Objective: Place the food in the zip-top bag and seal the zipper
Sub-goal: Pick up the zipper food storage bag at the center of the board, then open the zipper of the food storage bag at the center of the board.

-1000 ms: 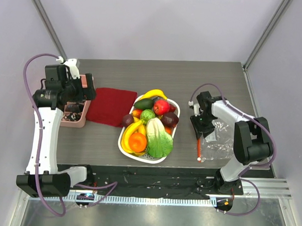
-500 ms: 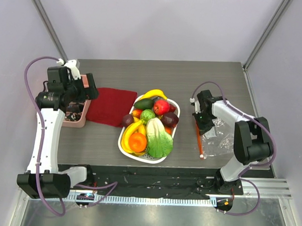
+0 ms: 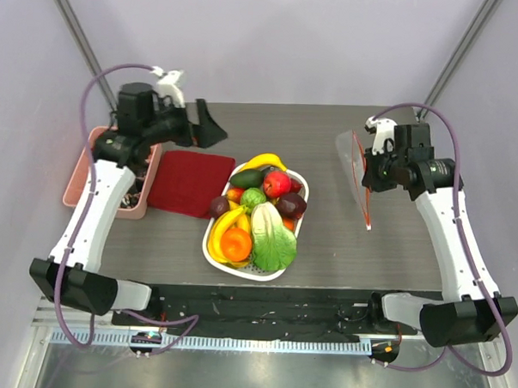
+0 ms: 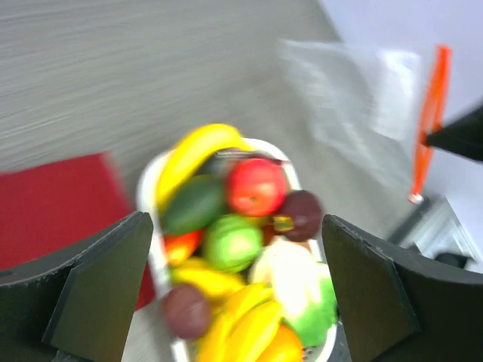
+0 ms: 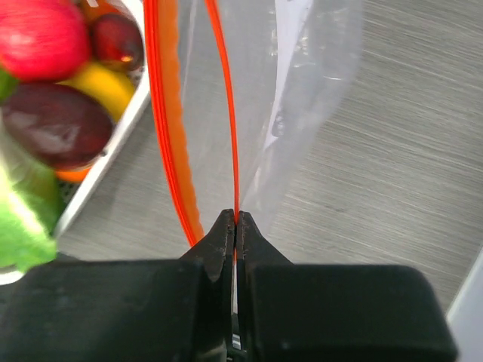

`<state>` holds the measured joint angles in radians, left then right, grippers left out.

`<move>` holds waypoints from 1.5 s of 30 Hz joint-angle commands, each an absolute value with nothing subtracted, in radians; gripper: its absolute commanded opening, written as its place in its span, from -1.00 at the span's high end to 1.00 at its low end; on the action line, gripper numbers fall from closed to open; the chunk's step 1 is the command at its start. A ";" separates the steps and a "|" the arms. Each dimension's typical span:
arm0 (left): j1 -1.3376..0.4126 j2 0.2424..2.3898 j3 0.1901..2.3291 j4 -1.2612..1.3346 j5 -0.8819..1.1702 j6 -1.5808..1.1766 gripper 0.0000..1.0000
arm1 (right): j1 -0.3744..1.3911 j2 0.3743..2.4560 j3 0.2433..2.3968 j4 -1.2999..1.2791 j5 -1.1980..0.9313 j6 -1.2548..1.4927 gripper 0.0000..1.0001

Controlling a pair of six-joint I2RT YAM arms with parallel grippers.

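Note:
The food point(image 3: 256, 213) is heaped in a white basket point(image 3: 208, 243) at mid table: bananas, a red apple point(image 4: 256, 185), an orange, a pale-green cabbage and dark purple pieces point(image 5: 53, 124). My right gripper point(image 3: 367, 175) is shut on one red-orange zipper strip point(image 5: 226, 113) and holds the clear zip-top bag point(image 3: 348, 153) in the air, right of the basket. The bag's mouth gapes, and its other strip point(image 5: 162, 113) bows away to the left. My left gripper point(image 3: 214, 130) is open and empty, above the table behind and left of the basket. In its wrist view the food lies between its fingers point(image 4: 98, 286).
A dark red cloth point(image 3: 191, 181) lies left of the basket. A pink tray point(image 3: 84, 165) with small items sits at the table's left edge. Frame posts stand at the back corners.
My right gripper lifted the bag off the table's right side and carried it up and back. My left arm swung from above the pink tray to the right, toward the basket.

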<state>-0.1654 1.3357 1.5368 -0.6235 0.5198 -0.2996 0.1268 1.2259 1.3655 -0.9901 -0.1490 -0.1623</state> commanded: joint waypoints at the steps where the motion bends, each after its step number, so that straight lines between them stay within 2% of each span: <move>1: -0.427 1.387 1.578 -0.440 0.470 -0.356 -0.92 | 0.124 1.186 1.425 -1.061 -0.297 -0.138 0.99; 5: -0.625 1.507 1.643 -0.382 0.377 -0.376 -0.76 | 0.094 1.161 1.422 -1.058 -0.377 -0.084 0.99; 11: -0.848 1.655 1.726 -0.321 0.308 -0.428 -0.66 | 0.069 1.138 1.401 -1.046 -0.451 -0.012 0.98; 16: -0.897 1.758 1.785 -0.285 0.305 -0.543 -0.56 | 0.069 1.111 1.382 -1.028 -0.500 0.038 0.98; 21: -0.957 1.804 1.822 -0.291 0.220 -0.574 -0.47 | 0.068 1.104 1.362 -1.008 -0.549 0.086 0.98; 25: -0.963 1.854 1.868 -0.348 0.124 -0.594 -0.20 | 0.069 1.098 1.339 -1.005 -0.545 0.107 0.99; 28: -0.960 1.862 1.872 -0.400 0.055 -0.568 0.11 | 0.069 1.089 1.347 -1.015 -0.502 0.109 0.99; 30: -0.960 1.864 1.867 -0.426 0.054 -0.554 0.24 | 0.069 1.091 1.358 -1.035 -0.454 0.103 0.98; 34: -0.930 1.858 1.815 -0.422 0.116 -0.616 0.77 | 0.067 1.091 1.355 -1.054 -0.310 0.063 0.99; 36: -0.899 1.864 1.795 -0.397 0.155 -0.658 0.97 | 0.067 1.091 1.338 -1.054 -0.299 0.058 0.99; 38: -0.879 1.868 1.769 -0.348 0.202 -0.713 1.00 | 0.067 1.092 1.324 -1.039 -0.314 0.057 0.95; 40: -0.864 1.871 1.734 -0.274 0.253 -0.770 1.00 | 0.068 1.089 1.301 -1.005 -0.299 0.055 0.67; 45: -0.841 1.876 1.686 -0.150 0.370 -0.909 1.00 | 0.067 1.065 1.211 -0.894 -0.282 0.081 0.47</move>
